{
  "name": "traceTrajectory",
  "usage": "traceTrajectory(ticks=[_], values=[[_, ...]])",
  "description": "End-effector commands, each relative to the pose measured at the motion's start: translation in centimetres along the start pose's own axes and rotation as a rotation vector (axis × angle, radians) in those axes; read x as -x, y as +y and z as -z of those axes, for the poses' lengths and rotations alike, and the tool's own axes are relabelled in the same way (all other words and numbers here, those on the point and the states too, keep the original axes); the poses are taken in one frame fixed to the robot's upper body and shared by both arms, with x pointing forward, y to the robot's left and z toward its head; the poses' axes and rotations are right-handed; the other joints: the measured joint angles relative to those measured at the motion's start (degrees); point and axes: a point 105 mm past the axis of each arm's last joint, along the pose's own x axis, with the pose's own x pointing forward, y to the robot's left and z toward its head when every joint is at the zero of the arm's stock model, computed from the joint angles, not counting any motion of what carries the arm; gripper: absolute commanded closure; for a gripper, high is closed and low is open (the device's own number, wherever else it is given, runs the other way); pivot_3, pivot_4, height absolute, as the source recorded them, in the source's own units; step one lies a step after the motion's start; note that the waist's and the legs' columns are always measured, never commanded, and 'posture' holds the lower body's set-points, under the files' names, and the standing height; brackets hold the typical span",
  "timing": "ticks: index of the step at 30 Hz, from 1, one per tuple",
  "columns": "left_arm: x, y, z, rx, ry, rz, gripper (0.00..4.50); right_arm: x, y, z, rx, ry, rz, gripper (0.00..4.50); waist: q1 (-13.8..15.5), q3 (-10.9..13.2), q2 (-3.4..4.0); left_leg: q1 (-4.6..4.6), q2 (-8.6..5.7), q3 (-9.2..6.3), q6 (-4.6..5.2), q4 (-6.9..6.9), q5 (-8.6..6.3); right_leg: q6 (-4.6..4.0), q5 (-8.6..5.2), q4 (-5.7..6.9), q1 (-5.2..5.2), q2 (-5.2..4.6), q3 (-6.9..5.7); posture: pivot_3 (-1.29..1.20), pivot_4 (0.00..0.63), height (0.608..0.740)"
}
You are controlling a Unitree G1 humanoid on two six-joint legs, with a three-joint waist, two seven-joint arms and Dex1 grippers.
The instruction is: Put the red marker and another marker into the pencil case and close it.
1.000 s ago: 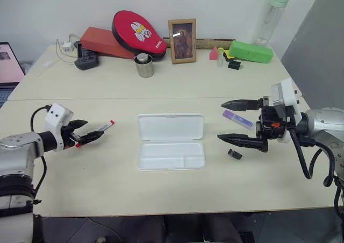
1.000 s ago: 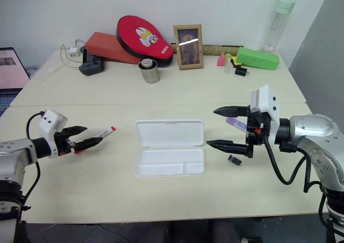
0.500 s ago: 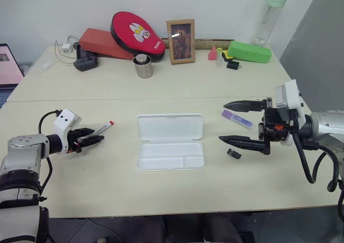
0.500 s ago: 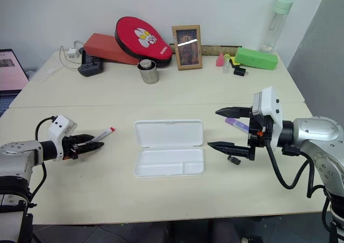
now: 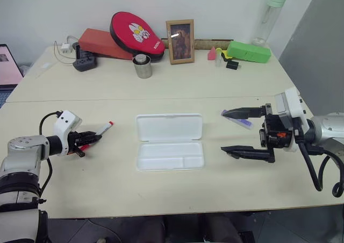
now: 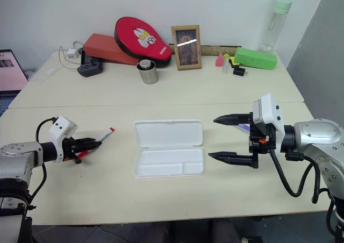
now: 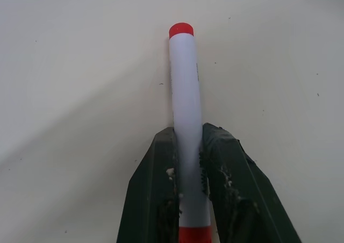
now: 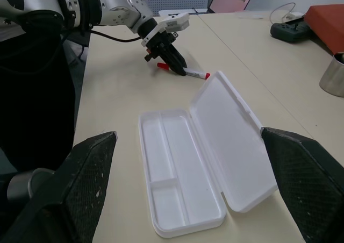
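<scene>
Grip of the left gripper (image 7: 188,146) was closed on the red marker (image 7: 185,108) near its middle; barrel judged light, stiff, slippery.

red marker (image 7: 185,124) in jaws, pencil case (image 5: 170,149) open

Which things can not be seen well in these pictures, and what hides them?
- Purple marker: left eye view, mostly behind the right gripper's upper finger.
- Red marker: left wrist view, its near end is cut off by the picture's edge; the left gripper's fingers cover its sides.
- Whether the red marker rests on the table or is lifted: cannot tell.
- Pencil case tray: open and bare; nothing hidden.
</scene>
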Motion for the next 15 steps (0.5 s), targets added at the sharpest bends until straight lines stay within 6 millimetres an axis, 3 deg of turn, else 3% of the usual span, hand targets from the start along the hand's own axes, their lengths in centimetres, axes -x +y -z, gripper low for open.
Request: traceTrajectory(ticks=[1,3,6,7,10,12,15], values=[[0.3,0.1,0.0,0.026,-0.024,-0.013,4.08,0.2,0.2,-0.8,0.056,-0.005,-0.007,0.00,0.00,0.00,0.00,0.00,0.00,0.00,0.00,0.00,0.00,0.00,0.00,0.00,0.00,0.00,-0.01,0.00,0.150,0.740],[0.6,0.2,-1.5,0.019,-0.077,-0.017,4.08,0.3,0.1,-0.9,0.056,-0.003,-0.007,0.00,-0.01,0.00,0.00,-0.01,0.01,-0.01,0.00,0.00,0.00,0.00,0.00,0.00,0.00,0.00,-0.01,0.00,0.150,0.740],[1.9,-1.9,-8.3,-0.059,-0.273,0.086,4.08,0.9,-0.2,-1.0,0.056,0.001,0.014,0.00,-0.01,0.09,-0.16,-0.07,0.01,-0.01,0.00,0.02,0.00,0.00,0.00,-0.01,-0.02,0.01,-0.03,0.00,0.150,0.740],[3.0,-3.5,-12.2,-0.102,-0.393,0.146,4.08,1.1,-0.4,-1.0,0.059,0.007,0.029,0.00,0.05,0.11,-0.21,-0.20,0.02,-0.07,-0.01,0.07,0.00,-0.01,0.00,-0.03,-0.05,-0.01,-0.02,0.00,0.150,0.740],[5.2,-7.3,-17.6,-0.171,-0.559,0.286,4.08,1.3,-0.7,-1.1,0.064,0.006,0.050,0.00,0.70,0.13,-0.39,-0.32,0.02,-0.18,-0.02,0.12,0.01,-0.01,0.01,-0.08,-0.04,-0.02,-0.12,0.00,0.150,0.740],[5.8,-9.3,-18.8,-0.198,-0.589,0.359,4.08,1.3,-0.8,-1.1,0.065,0.000,0.054,0.00,0.62,0.10,-0.36,-0.27,0.00,-0.18,-0.02,0.11,0.01,0.01,0.01,-0.13,-0.01,-0.05,-0.04,0.00,0.150,0.740],[5.4,-13.0,-19.1,-0.292,-0.550,0.490,4.08,1.4,-1.0,-1.3,0.074,0.000,0.080,0.00,-0.18,0.01,-0.10,-0.04,-0.08,0.02,0.00,0.02,0.00,0.11,-0.04,-0.10,0.02,-0.10,0.11,0.00,0.150,0.740]])
